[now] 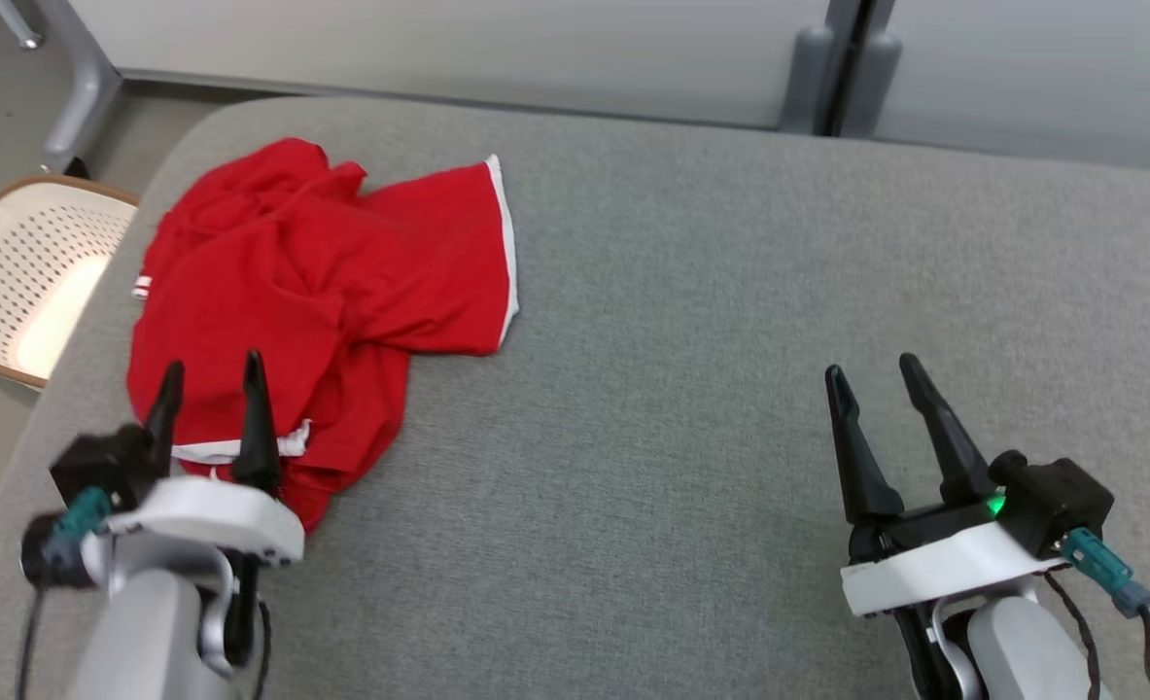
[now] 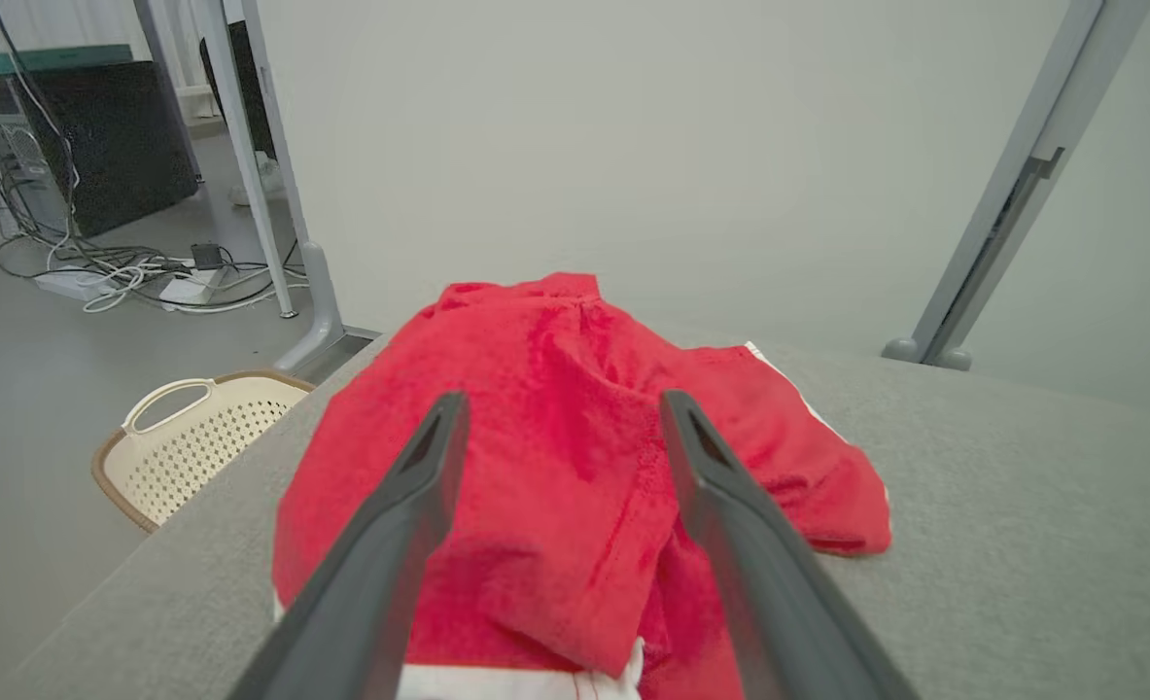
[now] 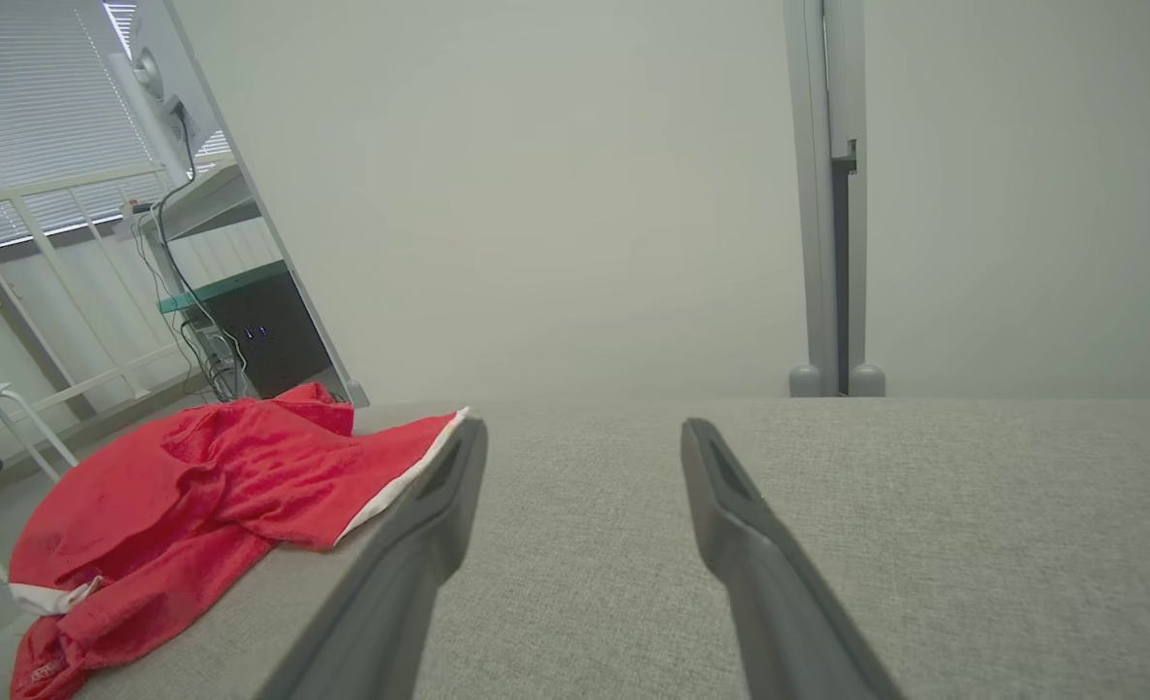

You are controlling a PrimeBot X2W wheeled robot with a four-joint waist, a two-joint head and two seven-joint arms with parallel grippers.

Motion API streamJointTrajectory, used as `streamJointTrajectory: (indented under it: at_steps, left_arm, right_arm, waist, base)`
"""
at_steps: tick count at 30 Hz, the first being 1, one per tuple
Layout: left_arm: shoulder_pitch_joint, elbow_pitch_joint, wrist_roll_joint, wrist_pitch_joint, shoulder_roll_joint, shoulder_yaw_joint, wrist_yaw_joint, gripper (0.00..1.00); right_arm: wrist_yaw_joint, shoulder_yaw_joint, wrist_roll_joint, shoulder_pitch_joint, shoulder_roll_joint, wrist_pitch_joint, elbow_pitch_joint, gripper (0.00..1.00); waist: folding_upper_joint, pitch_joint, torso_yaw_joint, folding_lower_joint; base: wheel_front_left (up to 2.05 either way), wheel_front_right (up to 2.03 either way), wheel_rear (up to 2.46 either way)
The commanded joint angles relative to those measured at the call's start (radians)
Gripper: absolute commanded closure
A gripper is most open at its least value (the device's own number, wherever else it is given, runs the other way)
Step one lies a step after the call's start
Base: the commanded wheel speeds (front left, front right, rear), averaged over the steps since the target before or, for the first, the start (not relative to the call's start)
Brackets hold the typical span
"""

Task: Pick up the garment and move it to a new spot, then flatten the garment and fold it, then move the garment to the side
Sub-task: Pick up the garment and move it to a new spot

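Note:
A crumpled red garment (image 1: 322,282) with white trim lies bunched at the left side of the grey padded table (image 1: 691,321). My left gripper (image 1: 212,369) hovers over its near edge, fingers open, nothing between them. In the left wrist view the garment (image 2: 555,467) spreads beneath and between my open left gripper (image 2: 557,406). My right gripper (image 1: 868,374) stands open above bare table at the right, well apart from the cloth. From the right wrist the garment (image 3: 195,496) lies off to the left of that open gripper (image 3: 582,430).
A cream perforated basket (image 1: 25,277) stands on the floor beside the table's left edge, also the basket (image 2: 195,442) in the left wrist view. Grey partition posts (image 1: 842,68) stand behind the table's far edge. Cables and a dark cabinet (image 2: 98,136) are on the floor beyond.

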Motion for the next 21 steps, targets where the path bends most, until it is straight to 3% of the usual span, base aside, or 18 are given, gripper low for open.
streamJointTrajectory:
  at_steps: [1,5,10,16,21]
  left_arm:
    - [-0.053,0.008,-0.006,0.011,0.02,-0.001,-0.021,0.0]
    - [-0.172,0.048,-0.021,0.103,0.091,-0.011,-0.074,0.0]
    - [-0.309,0.092,-0.037,0.283,0.178,-0.05,-0.11,0.0]
    - [-0.397,0.187,-0.01,0.441,0.275,-0.088,-0.112,0.0]
    - [-0.417,0.256,-0.013,0.502,0.292,-0.103,-0.112,0.0]
  right_arm:
    - [0.003,-0.006,-0.012,-0.017,-0.01,-0.002,-0.009,0.0]
    - [0.003,-0.005,-0.021,-0.044,-0.021,-0.002,-0.014,0.0]
    - [0.003,-0.02,-0.03,-0.068,-0.031,-0.002,-0.027,0.0]
    - [0.003,-0.017,-0.038,-0.087,-0.031,-0.002,-0.034,0.0]
    - [0.003,-0.019,-0.037,-0.09,-0.028,-0.002,-0.033,0.0]
  waist:
    - [0.0,0.056,-0.033,0.0]
    - [0.0,0.121,-0.055,0.0]
    - [0.0,0.188,-0.074,0.0]
    - [0.0,0.233,-0.104,0.0]
    - [0.0,0.243,-0.117,0.0]
  base:
    - [0.0,0.0,0.0]
    - [0.0,0.0,0.0]
    - [0.0,0.0,0.0]
    - [0.0,0.0,0.0]
    - [0.0,0.0,0.0]
